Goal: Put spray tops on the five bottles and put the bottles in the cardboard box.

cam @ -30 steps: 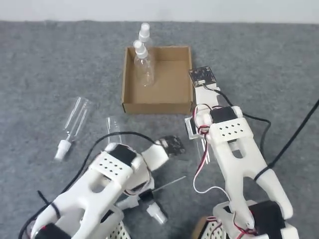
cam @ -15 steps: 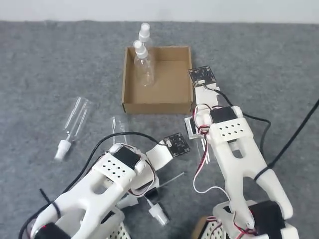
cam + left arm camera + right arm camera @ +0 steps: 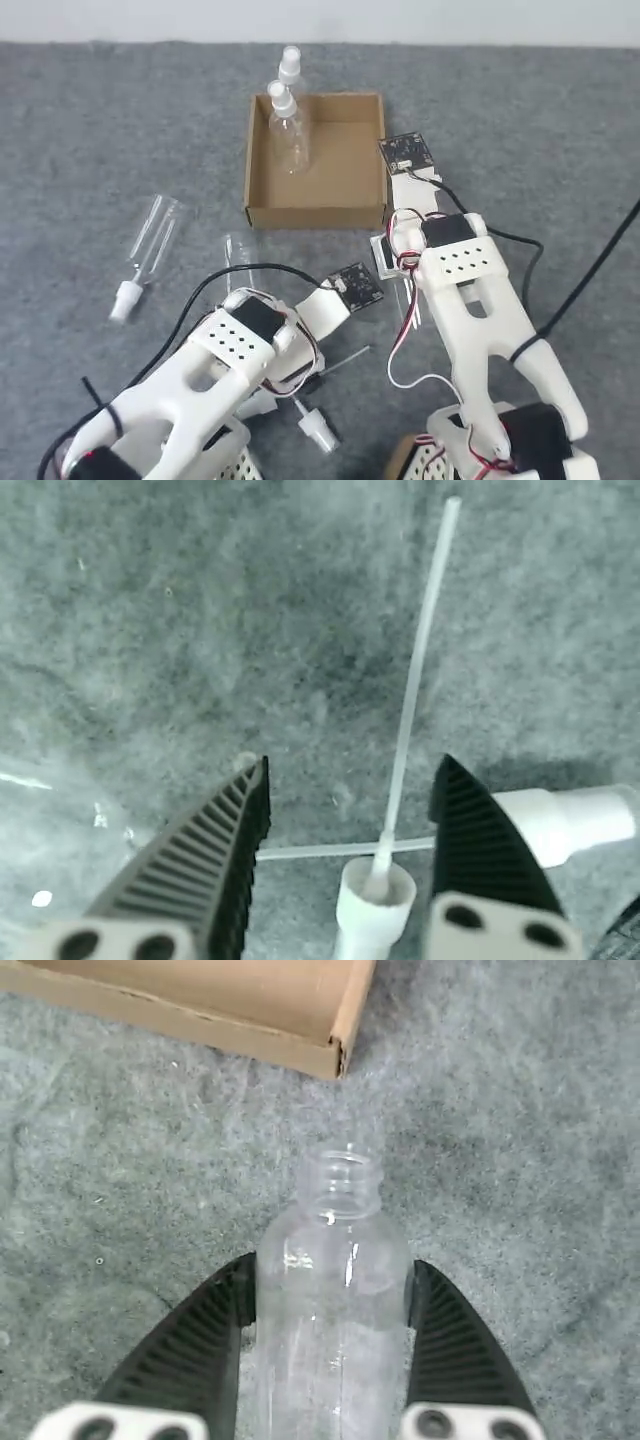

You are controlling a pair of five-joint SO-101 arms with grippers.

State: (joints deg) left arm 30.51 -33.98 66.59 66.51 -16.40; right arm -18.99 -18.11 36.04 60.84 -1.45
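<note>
Counting five bottles: boxed bottle [image 3: 288,135] stands capped inside the cardboard box [image 3: 315,213], rear bottle [image 3: 290,64] capped just behind it, lying bottle [image 3: 150,245] capped to its left, and bare bottle [image 3: 236,250] in front. Right fingers [image 3: 200,1340] clamp the uncapped held bottle [image 3: 335,1250] near the box's corner. Left fingers [image 3: 220,850] are spread wide around one of two loose spray tops [image 3: 372,905], having edged toward the box.

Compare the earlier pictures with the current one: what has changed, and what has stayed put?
The left gripper shifted slightly toward the right arm, fingers open over a loose spray top. The right gripper kept holding its uncapped bottle; the cardboard box stayed put.
</note>
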